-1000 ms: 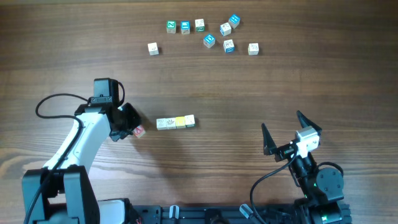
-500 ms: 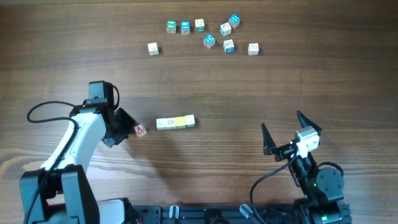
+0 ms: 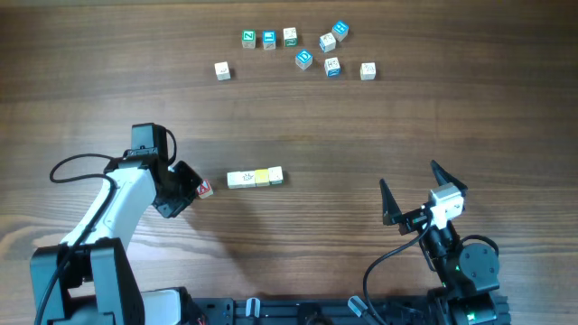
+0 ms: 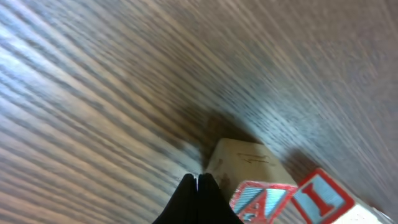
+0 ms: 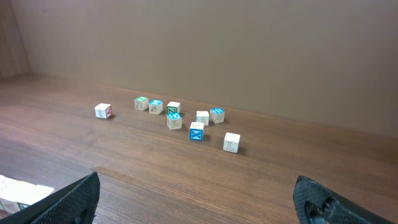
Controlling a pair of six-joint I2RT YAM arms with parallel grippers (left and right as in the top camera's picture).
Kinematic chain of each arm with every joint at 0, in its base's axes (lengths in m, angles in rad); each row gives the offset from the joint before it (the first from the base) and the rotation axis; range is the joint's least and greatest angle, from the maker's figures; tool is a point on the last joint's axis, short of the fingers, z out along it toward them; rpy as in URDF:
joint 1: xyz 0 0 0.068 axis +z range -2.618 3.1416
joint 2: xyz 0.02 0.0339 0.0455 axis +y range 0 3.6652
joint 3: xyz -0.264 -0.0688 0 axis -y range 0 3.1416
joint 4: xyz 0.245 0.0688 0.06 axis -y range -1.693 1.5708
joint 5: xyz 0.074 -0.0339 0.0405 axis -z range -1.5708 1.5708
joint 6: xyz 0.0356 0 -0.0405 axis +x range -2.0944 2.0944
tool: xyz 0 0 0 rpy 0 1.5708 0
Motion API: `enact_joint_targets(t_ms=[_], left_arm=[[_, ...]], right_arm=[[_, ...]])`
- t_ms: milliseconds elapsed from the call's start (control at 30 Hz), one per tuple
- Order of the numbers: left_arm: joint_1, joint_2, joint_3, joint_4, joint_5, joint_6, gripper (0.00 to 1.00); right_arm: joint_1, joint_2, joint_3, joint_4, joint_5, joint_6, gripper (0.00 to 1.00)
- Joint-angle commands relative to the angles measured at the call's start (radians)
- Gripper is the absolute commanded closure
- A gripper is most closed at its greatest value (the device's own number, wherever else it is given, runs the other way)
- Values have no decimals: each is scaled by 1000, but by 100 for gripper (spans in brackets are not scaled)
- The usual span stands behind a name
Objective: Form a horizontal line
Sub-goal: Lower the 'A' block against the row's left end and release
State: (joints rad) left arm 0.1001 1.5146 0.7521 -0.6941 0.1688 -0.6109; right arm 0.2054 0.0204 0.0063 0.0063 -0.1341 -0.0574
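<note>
Overhead, the horizontal line (image 3: 255, 178) lies mid-table on the counter (image 3: 361, 126), the red cube (image 3: 204, 189) just left of it, apart; left wrist, the left end effector (image 4: 198, 180) pressed together beside that cube; right wrist, the right end effector (image 5: 196, 193) spread wide.

Row of blocks (image 3: 255, 178) mid table (image 3: 406, 117); single block (image 3: 204, 189) just left of it, apart, at left gripper (image 3: 190, 187) tip. Loose blocks (image 3: 304, 52) far behind. Right gripper (image 3: 408, 175) well right.
</note>
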Motion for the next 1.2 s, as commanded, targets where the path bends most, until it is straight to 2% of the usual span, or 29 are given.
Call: enact_joint_targets(t_ms=[0, 833, 1100, 1167], left_arm=[[2, 6, -7, 27, 41, 11, 96], [2, 6, -7, 119, 183, 31, 96], [2, 6, -7, 83, 177, 31, 96], [2, 6, -7, 72, 107, 31, 96]], right_arm=[[-8, -6, -1, 2, 3, 6, 0], [-8, -6, -1, 2, 3, 6, 0], [-8, -6, -1, 2, 3, 6, 0], [-8, -6, -1, 2, 3, 6, 0]])
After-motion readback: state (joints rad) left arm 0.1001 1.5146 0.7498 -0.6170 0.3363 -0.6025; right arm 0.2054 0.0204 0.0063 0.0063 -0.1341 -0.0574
